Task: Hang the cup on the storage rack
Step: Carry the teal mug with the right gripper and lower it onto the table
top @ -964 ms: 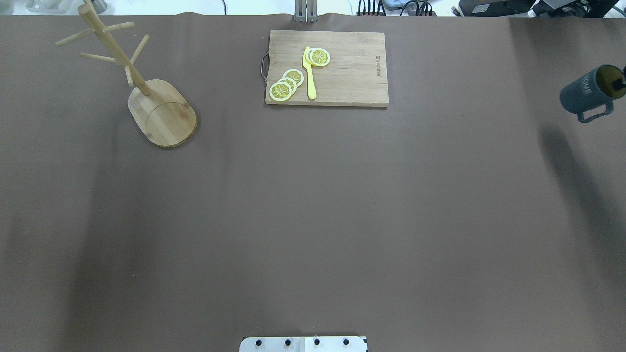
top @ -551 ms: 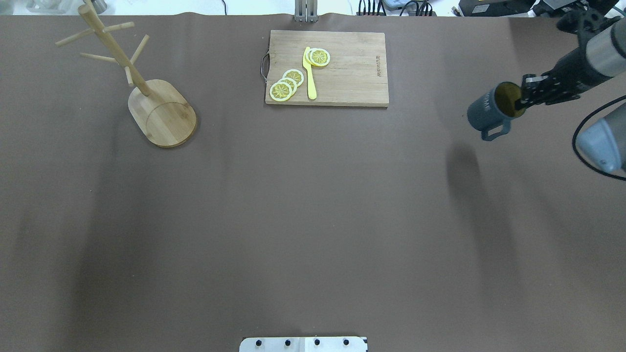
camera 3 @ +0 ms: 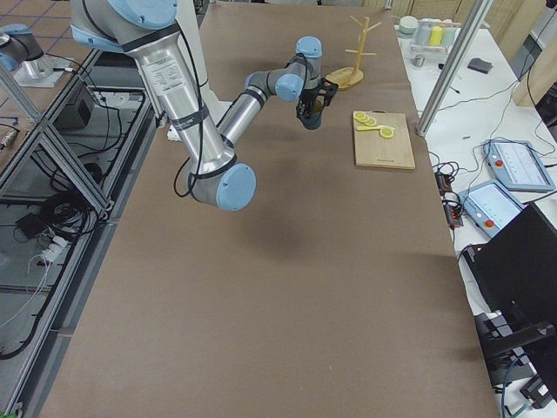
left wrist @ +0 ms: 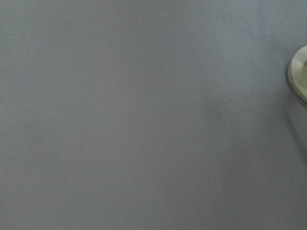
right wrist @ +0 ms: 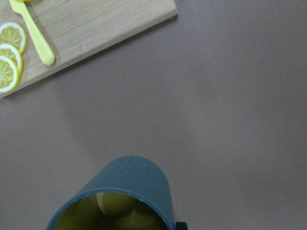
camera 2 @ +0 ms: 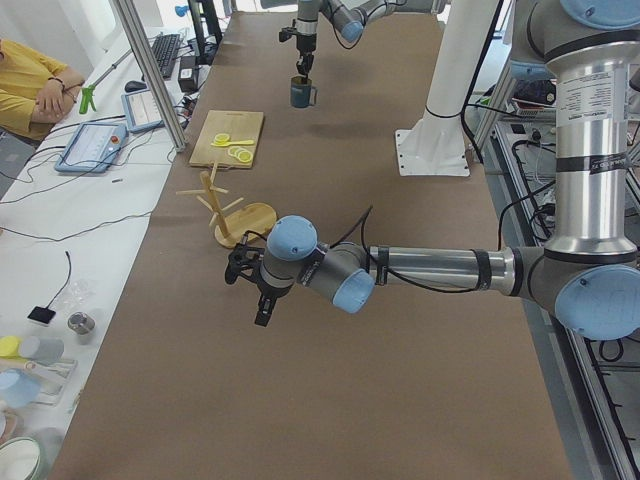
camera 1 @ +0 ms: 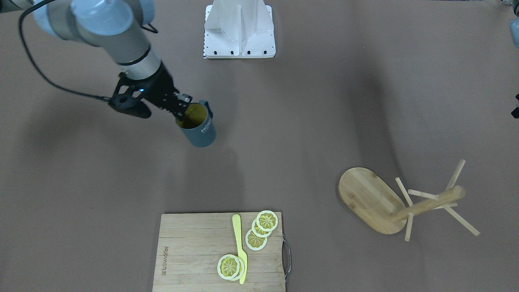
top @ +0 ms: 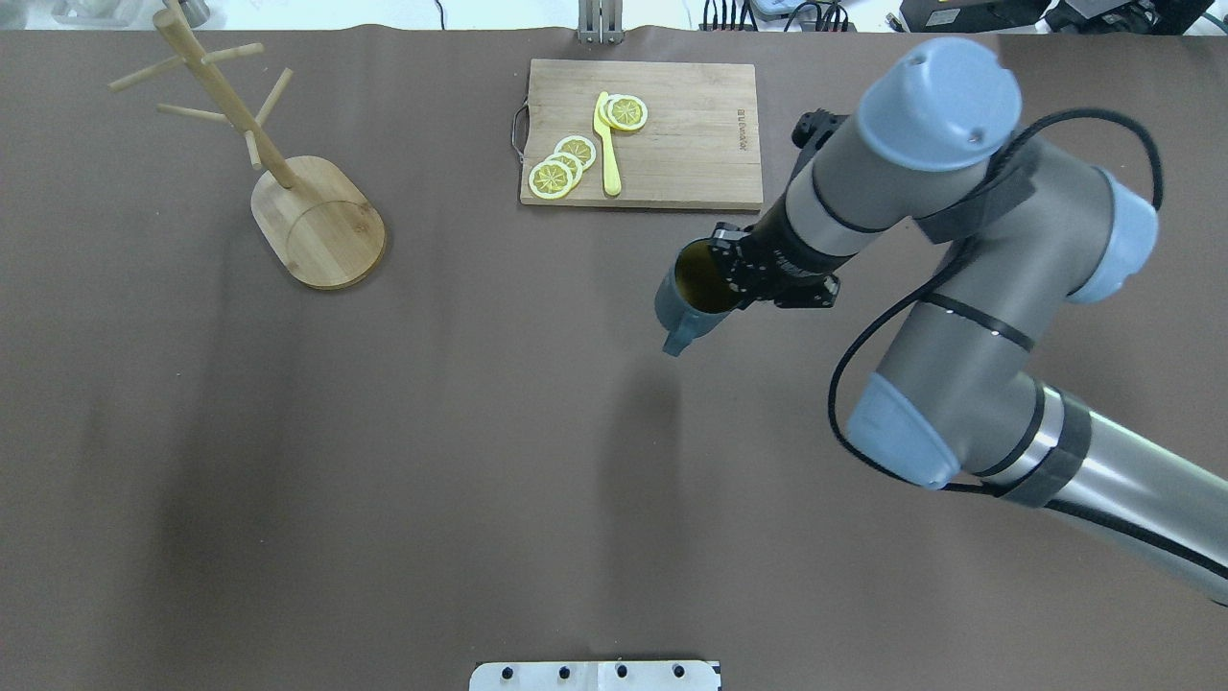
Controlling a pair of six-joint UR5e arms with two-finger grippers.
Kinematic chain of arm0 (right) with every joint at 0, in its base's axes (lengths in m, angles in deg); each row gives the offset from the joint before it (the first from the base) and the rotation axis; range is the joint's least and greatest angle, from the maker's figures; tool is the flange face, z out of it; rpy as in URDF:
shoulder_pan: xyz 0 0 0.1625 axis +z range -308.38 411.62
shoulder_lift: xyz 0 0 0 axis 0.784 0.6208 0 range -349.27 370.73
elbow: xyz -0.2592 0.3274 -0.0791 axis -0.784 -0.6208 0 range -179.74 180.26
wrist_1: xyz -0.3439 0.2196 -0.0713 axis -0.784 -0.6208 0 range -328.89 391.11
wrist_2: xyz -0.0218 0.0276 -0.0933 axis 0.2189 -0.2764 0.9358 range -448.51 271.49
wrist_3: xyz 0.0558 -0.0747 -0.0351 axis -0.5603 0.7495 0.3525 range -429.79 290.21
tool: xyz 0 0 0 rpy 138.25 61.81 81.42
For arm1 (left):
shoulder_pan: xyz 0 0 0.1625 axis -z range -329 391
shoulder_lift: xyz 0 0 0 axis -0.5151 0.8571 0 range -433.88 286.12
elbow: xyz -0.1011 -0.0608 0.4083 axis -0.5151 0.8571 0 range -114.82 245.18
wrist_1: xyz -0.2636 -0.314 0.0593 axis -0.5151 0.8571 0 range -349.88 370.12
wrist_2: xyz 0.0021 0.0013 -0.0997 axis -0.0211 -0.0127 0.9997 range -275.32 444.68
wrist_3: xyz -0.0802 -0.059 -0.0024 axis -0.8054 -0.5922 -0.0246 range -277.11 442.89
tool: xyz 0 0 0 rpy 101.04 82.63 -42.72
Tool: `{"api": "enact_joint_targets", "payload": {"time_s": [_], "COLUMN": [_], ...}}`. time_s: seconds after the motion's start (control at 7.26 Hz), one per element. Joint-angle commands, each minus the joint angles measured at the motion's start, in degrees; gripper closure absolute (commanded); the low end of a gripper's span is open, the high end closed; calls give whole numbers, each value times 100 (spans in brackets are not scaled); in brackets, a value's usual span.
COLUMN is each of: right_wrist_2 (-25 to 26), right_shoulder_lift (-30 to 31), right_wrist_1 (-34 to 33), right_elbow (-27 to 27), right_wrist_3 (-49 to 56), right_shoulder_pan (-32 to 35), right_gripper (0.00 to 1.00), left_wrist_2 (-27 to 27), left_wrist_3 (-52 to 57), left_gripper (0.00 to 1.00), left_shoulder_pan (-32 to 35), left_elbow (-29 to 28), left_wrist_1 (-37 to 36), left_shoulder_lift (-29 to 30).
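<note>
The dark teal cup hangs in the air, tilted, its yellowish inside showing, just in front of the cutting board; it also shows in the front view and the right wrist view. My right gripper is shut on the cup's rim, one finger inside. The bamboo storage rack stands at the far left with bare pegs, well apart from the cup; the front view shows it too. My left gripper shows only in the left side view, open and empty.
A wooden cutting board with lemon slices and a yellow knife lies at the back centre. The robot's base plate sits at the near edge. The rack's base edge shows in the left wrist view.
My right arm has carried the cup from the table's far right edge leftward to just in front of the cutting board. The rack and board have not moved.
</note>
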Motion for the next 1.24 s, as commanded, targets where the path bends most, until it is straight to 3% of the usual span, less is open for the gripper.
{"api": "enact_joint_targets", "payload": {"time_s": [0.0,0.28,0.55,0.69,0.96,1.1], "right_wrist_2": [200,305,306,297,245,-95], "right_shoulder_lift": [-491,-701,-983,-975,-957,-879], "right_wrist_1": [-251,-190,387,434,391,303], "right_elbow": [-167,-780,-1502,-1513,-1208,-962], "right_wrist_3": [-1697,-2340,-3070,-3029,-3020,-2994], "right_shoulder_pan": [-644,-787,-893,-928,-850,-501], "right_gripper": [100,100,100,1,0,0], "left_wrist_2": [0,-8,-8,-8,9,9], "left_wrist_3": [-718,-745,-798,-807,-868,-1069], "left_gripper": [2,2,2,2,2,2], "left_shoulder_pan": [-303,-356,-400,-400,-618,-777], "left_elbow": [8,8,8,8,104,122], "left_wrist_1": [499,508,508,543,717,1093], "left_shoulder_lift": [13,13,13,13,31,-56]}}
